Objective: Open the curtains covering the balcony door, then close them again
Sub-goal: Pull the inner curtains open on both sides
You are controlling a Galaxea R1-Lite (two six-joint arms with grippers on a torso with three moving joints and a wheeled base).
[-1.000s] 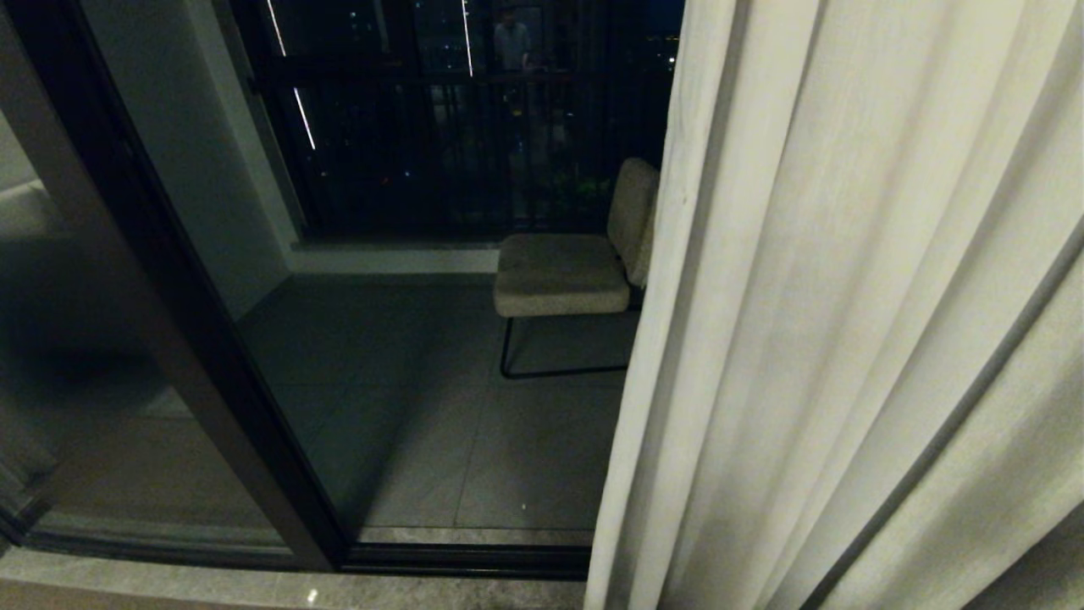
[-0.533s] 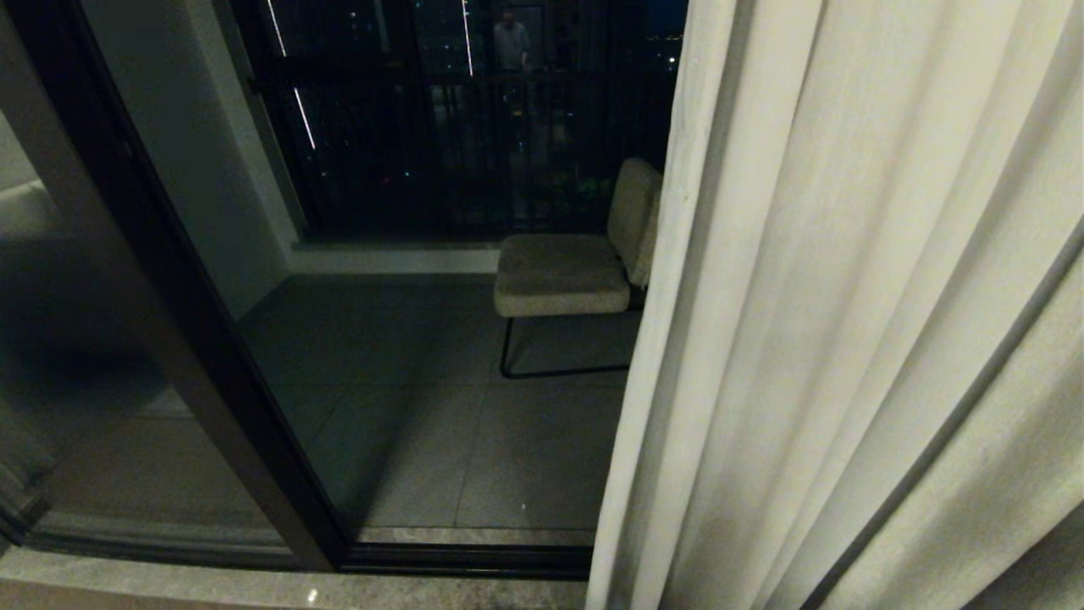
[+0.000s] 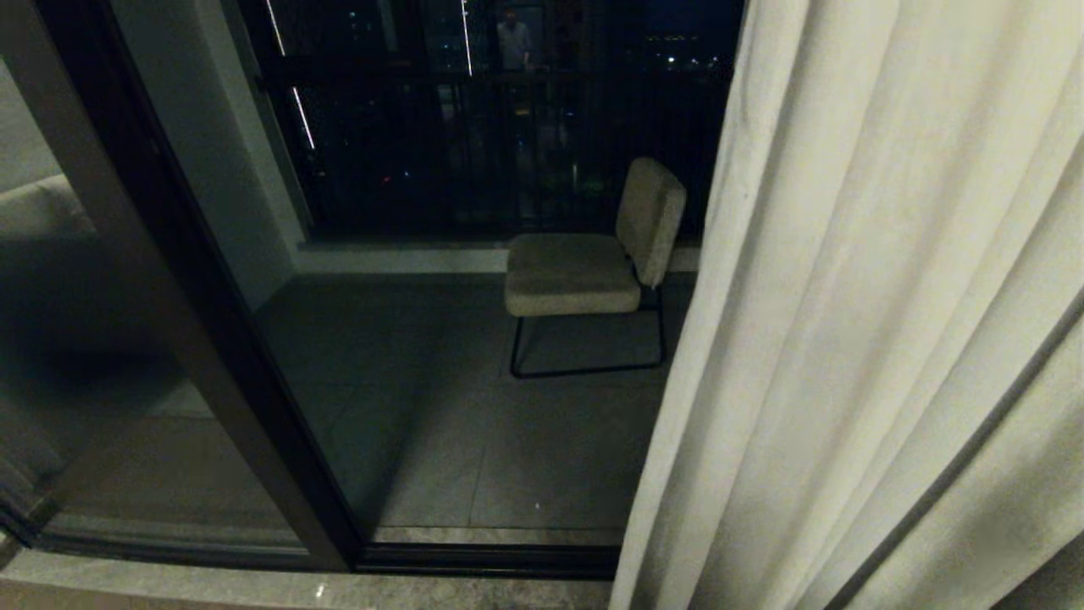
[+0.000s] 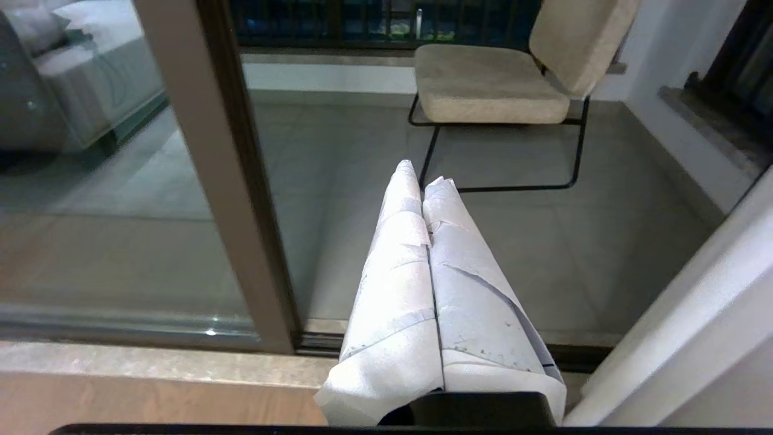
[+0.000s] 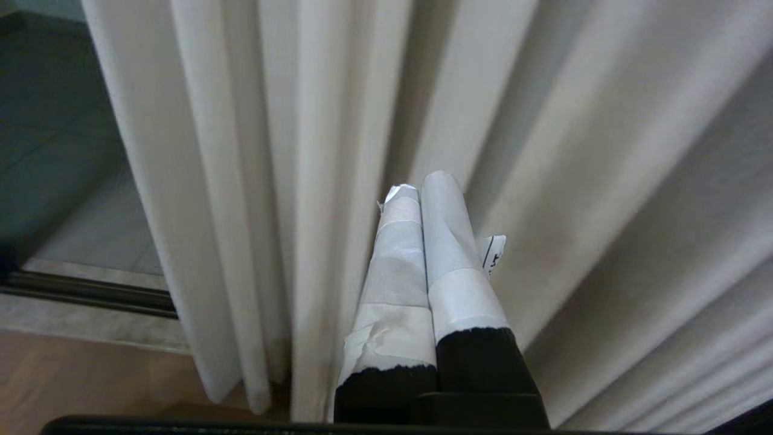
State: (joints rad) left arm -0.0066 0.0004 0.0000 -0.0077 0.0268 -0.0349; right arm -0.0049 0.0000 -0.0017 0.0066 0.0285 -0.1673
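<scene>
Right wrist view, curtains (image 5: 253,181) just beyond closed right tool (image 5: 421,187)

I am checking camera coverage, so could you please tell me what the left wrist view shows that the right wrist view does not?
Only the left wrist view shows the beige chair, the black railing and the shut left gripper. Only the right wrist view shows the curtain folds close up, with the shut right gripper in front of them. Both show the curtains, the door's bottom track and the tiled balcony floor.
</scene>
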